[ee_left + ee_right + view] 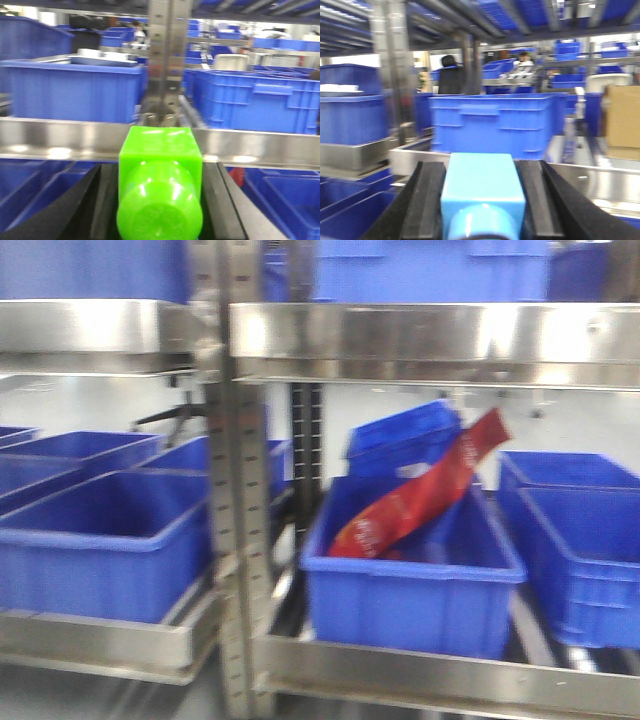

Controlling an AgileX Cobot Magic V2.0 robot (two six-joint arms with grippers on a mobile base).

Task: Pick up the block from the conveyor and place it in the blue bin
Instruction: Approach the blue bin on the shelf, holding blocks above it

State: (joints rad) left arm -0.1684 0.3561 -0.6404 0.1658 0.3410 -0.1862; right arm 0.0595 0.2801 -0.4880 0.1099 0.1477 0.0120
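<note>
- Frankly, no writing can be read: the red packet (420, 495) carries a pale mark near its lower end, but it is too blurred to make out.
- That packet leans tilted in a blue bin (410, 595) at the middle of the steel rack (235, 490), with its upper end poking out past the back rim.
- On the left wrist view, the left gripper (160, 212) is closed onto a green block (160, 160). Its black fingers (102, 210) press against both sides, and the block fills the gap between them.
- On the right wrist view, the right gripper (482, 205) clamps a light blue block (482, 177) the same way, a finger (427, 205) tight against each flank.
- Each block sits in front of a steel shelf rail, with more blue bins beyond.
</note>
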